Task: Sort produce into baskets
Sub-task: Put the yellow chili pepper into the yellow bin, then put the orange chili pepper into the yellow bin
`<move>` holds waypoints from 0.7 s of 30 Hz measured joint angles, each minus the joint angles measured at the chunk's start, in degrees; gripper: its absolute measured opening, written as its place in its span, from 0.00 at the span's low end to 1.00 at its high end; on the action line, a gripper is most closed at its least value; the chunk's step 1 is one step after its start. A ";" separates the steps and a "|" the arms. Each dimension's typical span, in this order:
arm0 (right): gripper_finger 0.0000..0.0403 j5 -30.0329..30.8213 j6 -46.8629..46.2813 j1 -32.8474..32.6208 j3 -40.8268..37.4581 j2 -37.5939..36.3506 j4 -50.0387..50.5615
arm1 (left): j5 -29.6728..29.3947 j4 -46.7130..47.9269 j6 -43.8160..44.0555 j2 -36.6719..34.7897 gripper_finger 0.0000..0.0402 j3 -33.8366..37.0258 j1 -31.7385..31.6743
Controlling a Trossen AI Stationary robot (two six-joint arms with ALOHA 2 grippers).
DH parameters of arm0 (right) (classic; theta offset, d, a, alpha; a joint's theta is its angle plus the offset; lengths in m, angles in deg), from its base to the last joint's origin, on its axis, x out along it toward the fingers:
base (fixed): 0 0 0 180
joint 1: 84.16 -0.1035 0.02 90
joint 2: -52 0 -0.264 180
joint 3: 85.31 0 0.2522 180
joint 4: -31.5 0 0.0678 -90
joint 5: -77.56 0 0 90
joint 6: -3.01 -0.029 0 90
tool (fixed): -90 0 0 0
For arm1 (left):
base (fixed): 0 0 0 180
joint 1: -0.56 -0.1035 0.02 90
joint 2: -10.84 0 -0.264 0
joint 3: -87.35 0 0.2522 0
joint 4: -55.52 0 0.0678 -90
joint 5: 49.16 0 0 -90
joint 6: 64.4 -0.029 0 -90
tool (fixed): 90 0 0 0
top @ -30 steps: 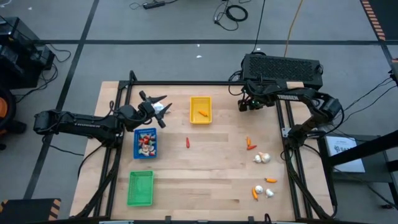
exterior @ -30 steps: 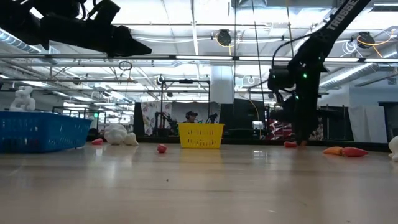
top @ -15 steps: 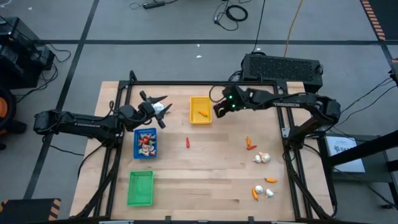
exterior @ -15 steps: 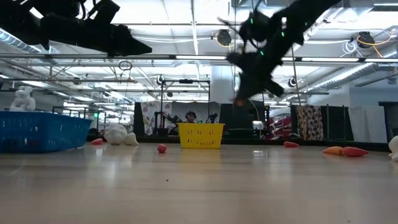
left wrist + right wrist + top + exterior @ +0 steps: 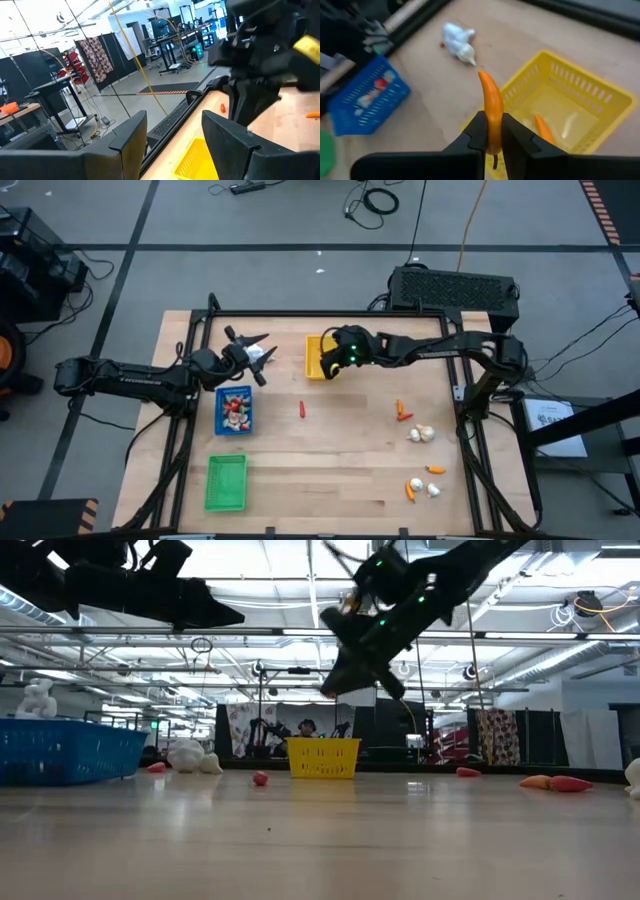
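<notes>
Carrot (image 5: 491, 107) now over yellow tray (image 5: 600, 100)

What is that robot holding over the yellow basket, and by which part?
The right claw pinches an orange carrot piece by its lower end; the left claw is open and holds nothing.

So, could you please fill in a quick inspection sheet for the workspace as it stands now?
Surface: wooden table, dark frame rails.
Job's things: yellow tray holds an orange piece; blue tray holds several pieces; green tray looks empty; loose produce lies on the right side, one red piece mid-table.
Clutter: nothing seen.
Grippers: right gripper shut on orange carrot piece above the yellow tray; left gripper open, near the blue tray.
Cables: on the floor beyond the table.
Surroundings: lab benches, racks.
</notes>
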 joint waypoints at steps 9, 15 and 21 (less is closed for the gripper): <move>0.16 1.72 5.33 0.87 12.87 6.82 14.99 | 0.32 0.05 -0.02 0.00 0.49 0.00 0.00; 0.27 4.59 6.47 0.87 17.37 7.33 22.29 | 0.50 0.22 -0.17 0.01 0.49 0.00 0.01; 0.36 3.13 6.60 0.41 17.45 7.33 23.76 | 0.55 0.20 -0.15 0.02 0.49 0.00 0.01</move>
